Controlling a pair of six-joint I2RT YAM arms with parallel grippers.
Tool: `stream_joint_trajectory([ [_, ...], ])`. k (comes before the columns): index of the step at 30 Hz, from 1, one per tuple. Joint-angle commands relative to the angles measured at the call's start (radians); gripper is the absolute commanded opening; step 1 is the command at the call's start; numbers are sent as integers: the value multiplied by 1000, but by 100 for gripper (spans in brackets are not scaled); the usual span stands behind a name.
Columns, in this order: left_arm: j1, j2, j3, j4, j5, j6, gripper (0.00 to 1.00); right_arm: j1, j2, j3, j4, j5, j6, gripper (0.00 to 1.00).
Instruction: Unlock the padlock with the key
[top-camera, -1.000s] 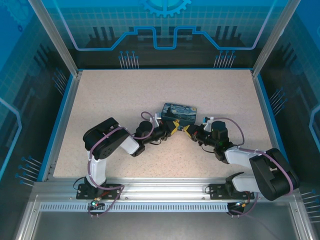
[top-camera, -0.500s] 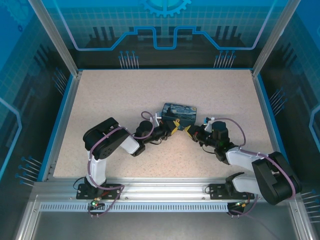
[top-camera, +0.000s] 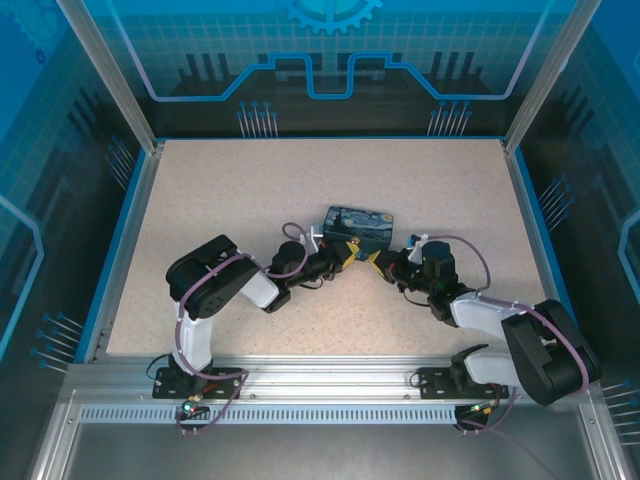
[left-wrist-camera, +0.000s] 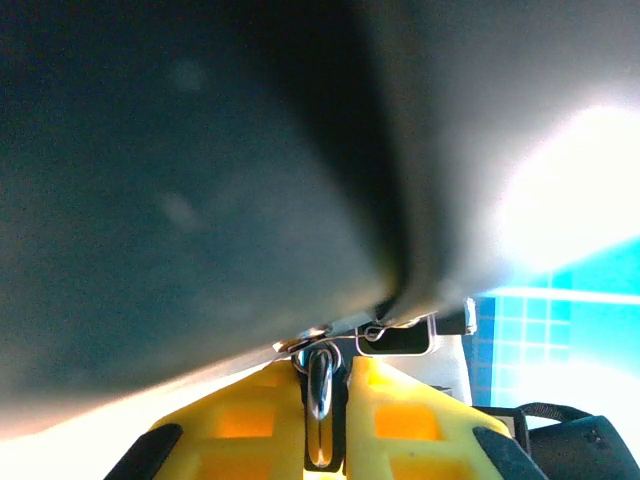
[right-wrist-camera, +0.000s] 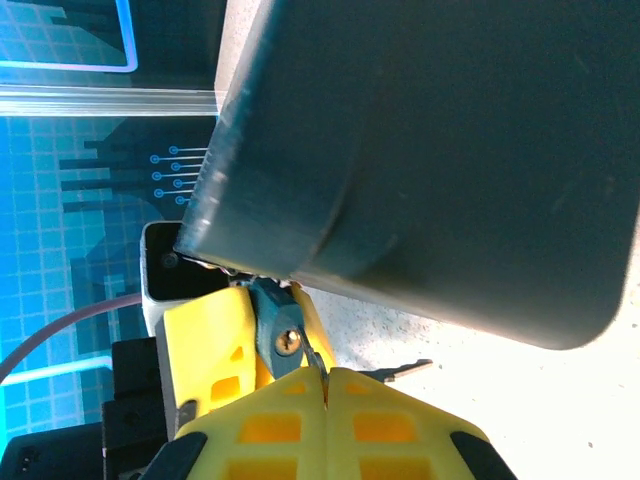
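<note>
Right at the near edge of the dark rectangular box with the swirly blue-and-yellow painted lid (top-camera: 358, 222) hangs the tiny bluish metal padlock (right-wrist-camera: 272, 325). The left gripper (left-wrist-camera: 322, 400) is clamped on it. The right gripper (right-wrist-camera: 326, 378) is pinched tight on the thin silver key (right-wrist-camera: 313, 358), which touches the padlock's brassy spot.

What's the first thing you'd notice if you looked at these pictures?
The dark box with a swirly blue-and-yellow painting on top, in the middle of the table, catches the eye first. At its near edge the left gripper and the right gripper, both bright yellow and pinched shut, meet nose to nose. Between them, in the right wrist view, sits the tiny bluish padlock with a brassy spot.
</note>
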Motion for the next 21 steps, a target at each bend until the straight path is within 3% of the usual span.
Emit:
stream_joint_trajectory([
  [1, 9, -38, 33, 80, 23, -12, 0, 18, 15, 34, 14, 18, -4, 0],
  [21, 8, -33, 30, 80, 20, -8, 0, 48, 21, 58, 30, 31, 21, 0],
])
